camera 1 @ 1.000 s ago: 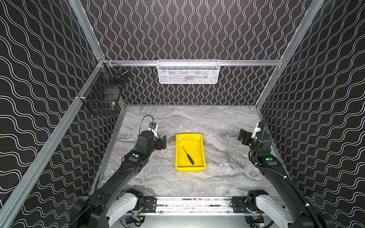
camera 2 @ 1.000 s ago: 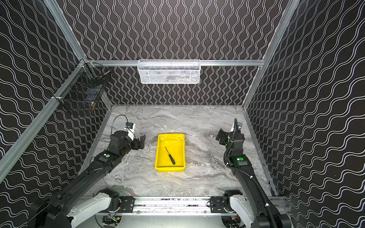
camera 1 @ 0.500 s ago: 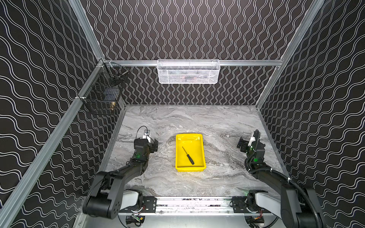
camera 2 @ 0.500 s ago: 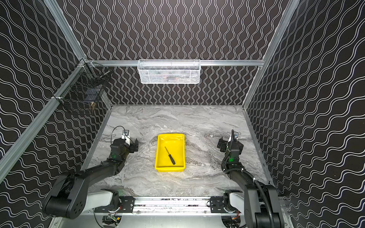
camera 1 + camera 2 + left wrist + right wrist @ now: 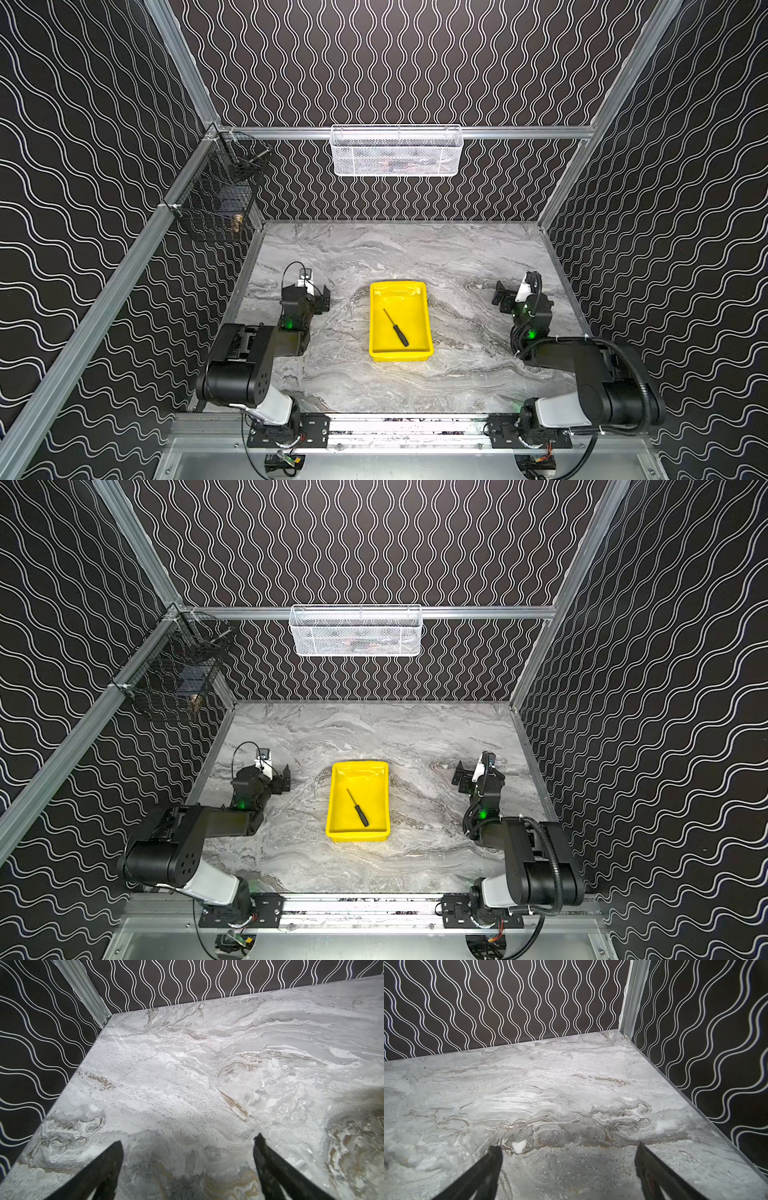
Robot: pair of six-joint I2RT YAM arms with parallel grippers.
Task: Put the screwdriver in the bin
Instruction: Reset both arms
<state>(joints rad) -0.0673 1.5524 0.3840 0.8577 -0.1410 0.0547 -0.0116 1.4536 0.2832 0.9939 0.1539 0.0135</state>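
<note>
The screwdriver (image 5: pixel 396 327) (image 5: pixel 358 807), black-handled with a thin dark shaft, lies slanted inside the yellow bin (image 5: pixel 423 308) (image 5: pixel 336 812) in the middle of the marble table. My left gripper (image 5: pixel 322 297) (image 5: pixel 283 780) (image 5: pixel 188 1142) rests low at the left of the bin, open, with only bare marble between its fingers. At the right of the bin my right gripper (image 5: pixel 502 296) (image 5: pixel 462 778) (image 5: pixel 568 1148) is open too and holds nothing. Neither wrist view shows the bin or the screwdriver.
A white mesh basket (image 5: pixel 397 151) hangs on the back rail. A black wire basket (image 5: pixel 216 199) hangs on the left rail. Patterned walls close in the table on three sides, and both arms are folded low near the front rail (image 5: pixel 395 424).
Both arms have drawn back and folded down toward the front rail, each gripper ending low at its own side. The screwdriver and bin have not moved.
</note>
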